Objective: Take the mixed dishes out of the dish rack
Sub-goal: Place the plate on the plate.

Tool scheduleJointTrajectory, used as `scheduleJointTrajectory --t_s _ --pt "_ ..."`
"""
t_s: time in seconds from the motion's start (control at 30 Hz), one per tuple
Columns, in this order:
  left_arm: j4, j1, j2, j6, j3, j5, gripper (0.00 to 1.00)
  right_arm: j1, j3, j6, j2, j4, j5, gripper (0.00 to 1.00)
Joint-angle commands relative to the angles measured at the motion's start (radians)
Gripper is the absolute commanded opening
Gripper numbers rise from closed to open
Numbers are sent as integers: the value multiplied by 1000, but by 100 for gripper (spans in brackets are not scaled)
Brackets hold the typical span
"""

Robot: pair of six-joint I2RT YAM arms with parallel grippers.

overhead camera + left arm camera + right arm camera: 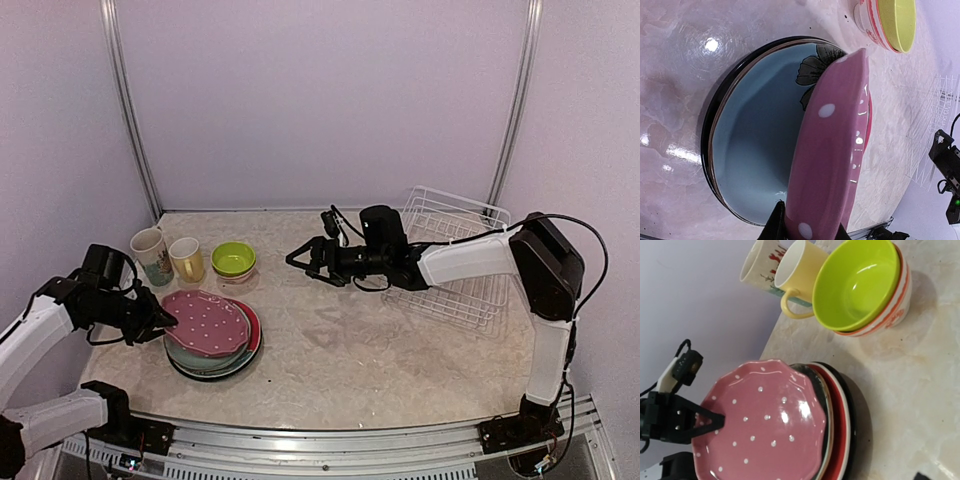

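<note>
Left gripper [165,320] is clamping the left rim of the pink dotted plate [207,322], which is tilted over the stack, with the red-teal flower plate [254,336] and the dark plate [220,375] under it. Behind them, the cream mug [152,252], yellow cup [187,260] and lime-green bowl [233,259] are standing in a row on the table [380,345]. Right gripper [297,258] is hovering mid-table, jaws spread, pointing left, with the dish rack [450,215] sitting behind its arm.

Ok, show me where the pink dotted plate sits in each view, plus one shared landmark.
Top external: pink dotted plate lower left.
Left wrist: the plate centre-right, nearly edge-on, rising from the bottom edge.
Right wrist: the plate lower left, face showing.
Shared landmark: lime-green bowl, in all three views.
</note>
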Motion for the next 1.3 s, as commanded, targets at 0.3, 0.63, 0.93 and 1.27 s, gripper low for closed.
scheduleJointTrajectory --t_s 0.3,0.63,0.93,1.27 --pt "82 12 11 -31 -13 17 21 -6 -14 -23 -32 -24 10 95" --pt "53 12 37 -56 -11 -26 64 -11 -28 -30 -45 -27 18 95" --pt "15 12 71 -75 10 -68 99 -15 -32 -46 -64 -53 31 95" --pt "-50 11 34 -74 73 -158 99 -49 -58 -132 -165 -191 128 95"
